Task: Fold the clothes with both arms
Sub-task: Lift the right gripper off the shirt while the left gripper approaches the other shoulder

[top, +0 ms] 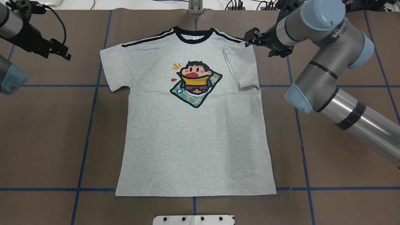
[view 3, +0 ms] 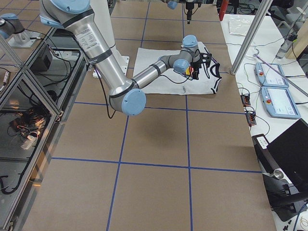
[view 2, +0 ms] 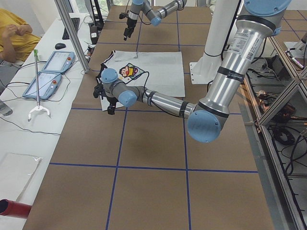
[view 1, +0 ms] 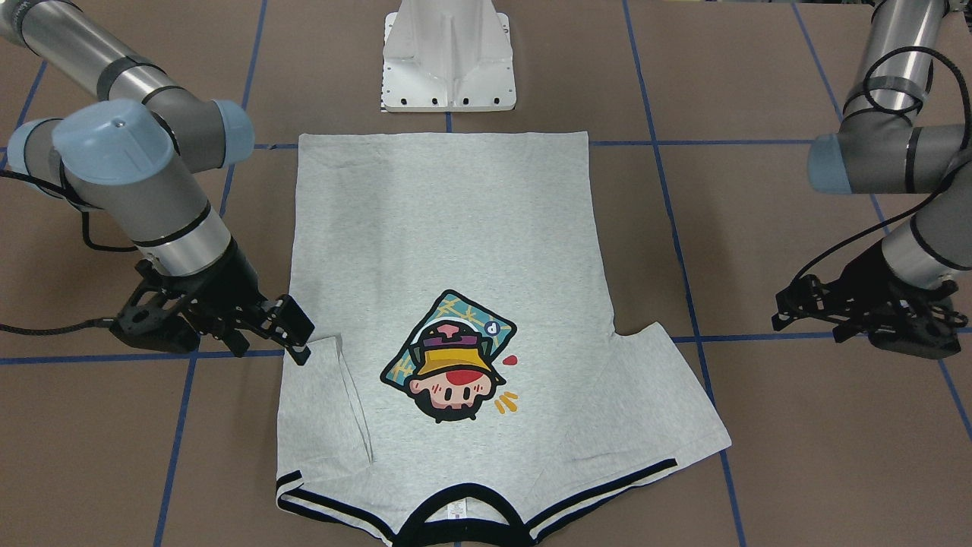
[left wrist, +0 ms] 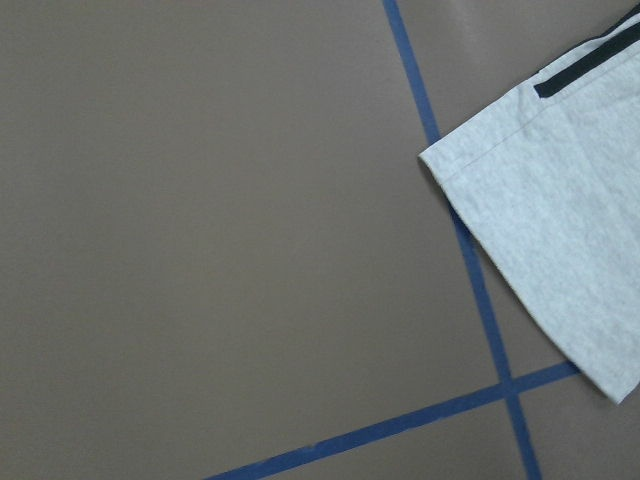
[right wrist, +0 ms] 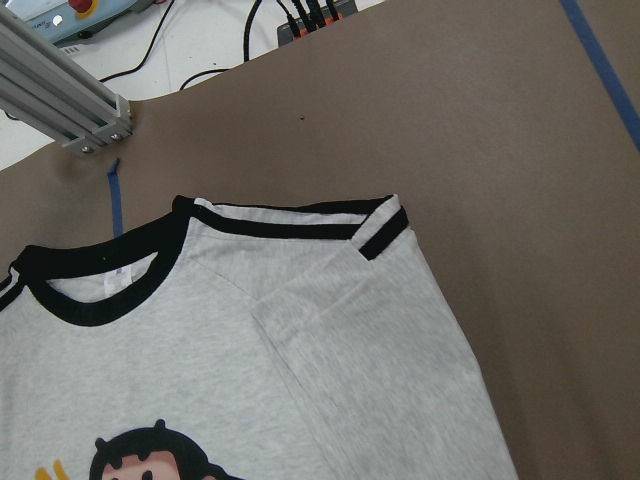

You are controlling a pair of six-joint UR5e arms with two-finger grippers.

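Currently: 1 T-shirt [top: 193,134] flat, 1 sleeve [top: 240,68] folded inward; right gripper [top: 249,38] beside it, jaws apart; left gripper [top: 62,50] well off, likewise apart

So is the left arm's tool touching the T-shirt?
Apart. The overhead view shows bare brown table between the left tool and the T-shirt at its nearest sleeve.

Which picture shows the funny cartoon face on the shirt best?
The overhead exterior view: the cartoon print is whole, large and upright. Front-facing shows it upside down; exterior left, tiny; exterior right, mostly behind the right arm; right wrist, only its top; left wrist, nothing.
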